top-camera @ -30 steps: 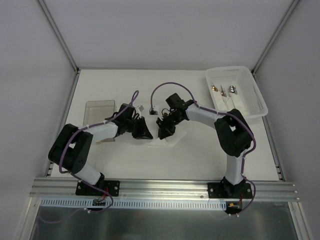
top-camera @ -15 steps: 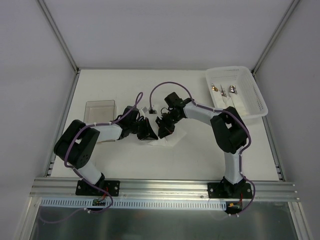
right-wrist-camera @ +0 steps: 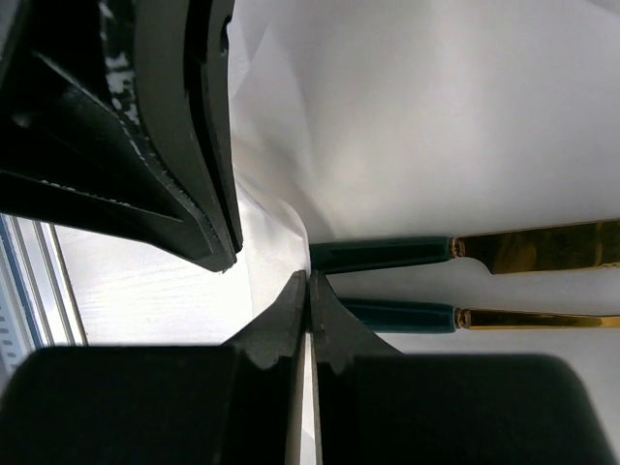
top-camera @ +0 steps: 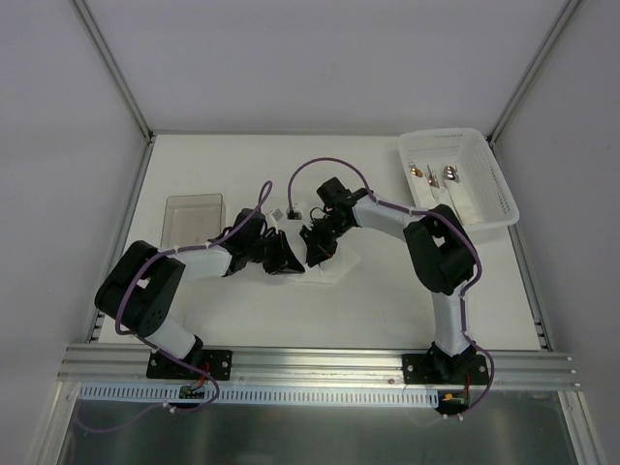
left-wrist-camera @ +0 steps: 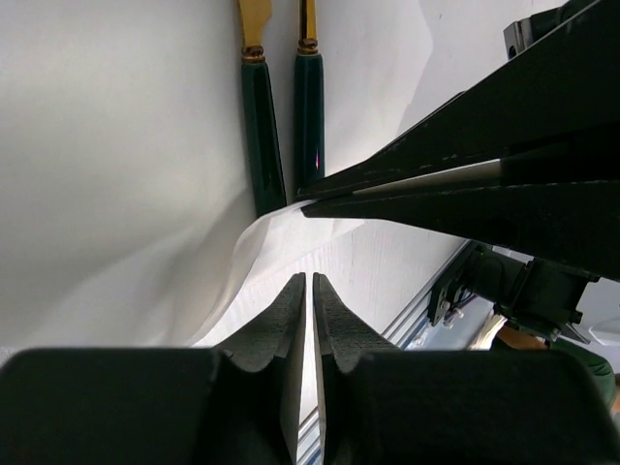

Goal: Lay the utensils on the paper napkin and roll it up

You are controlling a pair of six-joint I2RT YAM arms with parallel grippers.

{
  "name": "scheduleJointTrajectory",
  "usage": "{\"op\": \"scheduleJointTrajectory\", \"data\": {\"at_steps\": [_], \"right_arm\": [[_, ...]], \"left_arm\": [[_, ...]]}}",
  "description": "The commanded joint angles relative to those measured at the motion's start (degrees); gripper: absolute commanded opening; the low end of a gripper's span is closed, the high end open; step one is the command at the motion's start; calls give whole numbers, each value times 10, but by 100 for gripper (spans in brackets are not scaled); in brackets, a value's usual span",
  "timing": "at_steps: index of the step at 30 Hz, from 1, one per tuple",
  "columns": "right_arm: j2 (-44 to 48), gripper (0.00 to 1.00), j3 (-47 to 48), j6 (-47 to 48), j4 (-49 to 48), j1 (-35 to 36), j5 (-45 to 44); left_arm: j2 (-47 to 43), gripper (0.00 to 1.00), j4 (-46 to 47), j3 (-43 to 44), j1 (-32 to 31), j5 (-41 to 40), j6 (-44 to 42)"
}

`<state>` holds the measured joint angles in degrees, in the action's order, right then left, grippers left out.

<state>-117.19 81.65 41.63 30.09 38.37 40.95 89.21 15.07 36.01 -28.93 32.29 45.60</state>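
A white paper napkin lies mid-table. Two utensils with gold heads and dark green handles lie side by side on it. My right gripper is shut on the napkin's lifted edge just past the handle ends. My left gripper is shut, with nothing visible between its jaws, right beside that raised fold. The two grippers sit tip to tip over the napkin. The napkin curls up from the table at the pinched edge.
A white basket at the back right holds several more utensils with pale handles. A clear shallow container stands at the left. Purple cables arch over both wrists. The aluminium rail runs along the near edge.
My left gripper has moved a little right and nearer, closer to the right gripper. The right gripper has stayed almost in place. The napkin's near edge has shifted slightly.
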Motion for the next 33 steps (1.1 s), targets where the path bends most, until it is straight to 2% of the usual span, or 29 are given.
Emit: {"op": "scheduleJointTrajectory", "data": {"at_steps": [1, 9, 27, 29, 33], "right_arm": [[-8, 4, 24, 10, 13, -1, 2], [-10, 6, 26, 16, 19, -1, 4], [-10, 10, 28, 14, 27, 1, -3], [-9, 12, 30, 10, 26, 1, -10], [-1, 27, 34, -13, 27, 1, -26]], "left_arm": [[3, 7, -5, 4, -4, -12, -13], [52, 5, -10, 27, -5, -25, -3], [74, 3, -13, 27, -5, -43, 6], [76, 3, -14, 26, -4, -43, 7], [83, 2, -14, 22, -5, -43, 10]]}}
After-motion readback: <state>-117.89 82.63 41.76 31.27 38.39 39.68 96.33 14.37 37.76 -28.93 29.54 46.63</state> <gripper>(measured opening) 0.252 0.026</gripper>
